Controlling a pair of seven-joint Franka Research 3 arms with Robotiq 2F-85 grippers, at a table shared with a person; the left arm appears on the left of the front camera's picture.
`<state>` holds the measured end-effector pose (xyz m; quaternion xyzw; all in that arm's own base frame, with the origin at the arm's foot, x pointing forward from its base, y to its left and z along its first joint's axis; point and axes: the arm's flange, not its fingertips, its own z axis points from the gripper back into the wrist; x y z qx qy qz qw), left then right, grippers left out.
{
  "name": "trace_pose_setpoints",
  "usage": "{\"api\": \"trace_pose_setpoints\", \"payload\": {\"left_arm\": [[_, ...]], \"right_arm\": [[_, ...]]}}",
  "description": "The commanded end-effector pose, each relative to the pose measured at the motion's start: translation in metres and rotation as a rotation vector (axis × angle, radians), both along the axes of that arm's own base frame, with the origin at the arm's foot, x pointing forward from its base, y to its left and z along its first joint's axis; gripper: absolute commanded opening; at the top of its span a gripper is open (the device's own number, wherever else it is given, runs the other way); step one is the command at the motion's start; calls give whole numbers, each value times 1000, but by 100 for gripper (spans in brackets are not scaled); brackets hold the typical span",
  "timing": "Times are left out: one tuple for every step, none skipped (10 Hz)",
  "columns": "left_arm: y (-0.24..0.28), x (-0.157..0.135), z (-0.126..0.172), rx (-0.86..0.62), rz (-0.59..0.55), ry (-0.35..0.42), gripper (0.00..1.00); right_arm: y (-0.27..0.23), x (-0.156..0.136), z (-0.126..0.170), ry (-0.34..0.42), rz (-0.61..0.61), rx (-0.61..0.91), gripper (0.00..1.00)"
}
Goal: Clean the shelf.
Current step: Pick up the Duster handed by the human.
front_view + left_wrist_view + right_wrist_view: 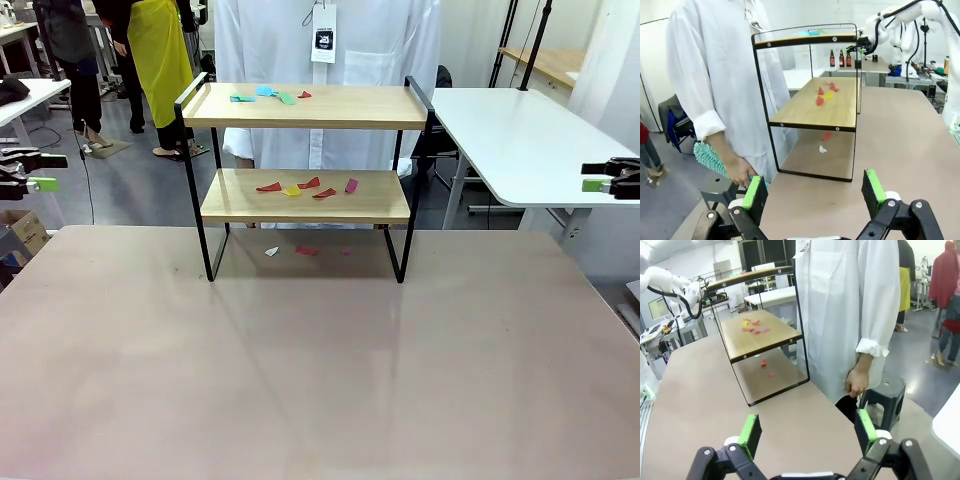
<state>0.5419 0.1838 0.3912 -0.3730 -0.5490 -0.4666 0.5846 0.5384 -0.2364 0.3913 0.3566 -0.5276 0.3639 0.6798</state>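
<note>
Two hands are wide open and hold nothing.

In the front view, the left hand [45, 171] hangs at the left edge and the right hand [598, 175] at the right edge. Both are well apart from the shelf [305, 105], which stands in the middle at the far side of the surface [300, 380]. Little coloured scraps [305, 186] lie on the lower board, with more on the top board and a few on the surface under it. I think the job has not begun, because every scrap is there to clear.

In the left wrist view, the left hand [812, 192] points at one end of the shelf [815, 107], with bare surface between them. A person in a white coat stands beside the shelf. The person's hand [740, 172] holds a teal brush [710, 159] low down, past the surface edge. I think the good way is to get the brush first and squeeze it firmly. Then sweep the top board before the lower one, so bits that fall get swept too. Go slowly near the thin black rails — a bump may tip the shelf.

In the right wrist view, the right hand [805, 432] looks at the other end of the shelf [757, 335], well apart across bare surface. The person's other hand [857, 382] hangs down beside the surface edge — not near the scraps.
</note>
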Motion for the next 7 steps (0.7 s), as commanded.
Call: {"api": "trace_pose_setpoints", "payload": {"left_arm": [[1, -7, -2, -46, 7, -47, 100], [4, -9, -2, -59, 10, -53, 100], [6, -8, -2, -65, 9, -52, 100], [5, -9, -2, -69, 9, -48, 100], [5, -9, -2, -73, 7, -50, 100], [6, -9, -2, -77, 7, -54, 100], [6, -8, -2, -81, 9, -54, 100]], "right_arm": [[-3, 7, 4, -28, -10, 45, 100], [-4, 6, 4, -34, -11, 47, 100], [-4, 7, 5, -39, -15, 48, 100], [-5, 7, 5, -39, -16, 47, 100], [-5, 7, 5, -42, -19, 50, 100], [-6, 8, 5, -50, -21, 57, 100], [-7, 8, 6, -61, -27, 64, 100]]}}
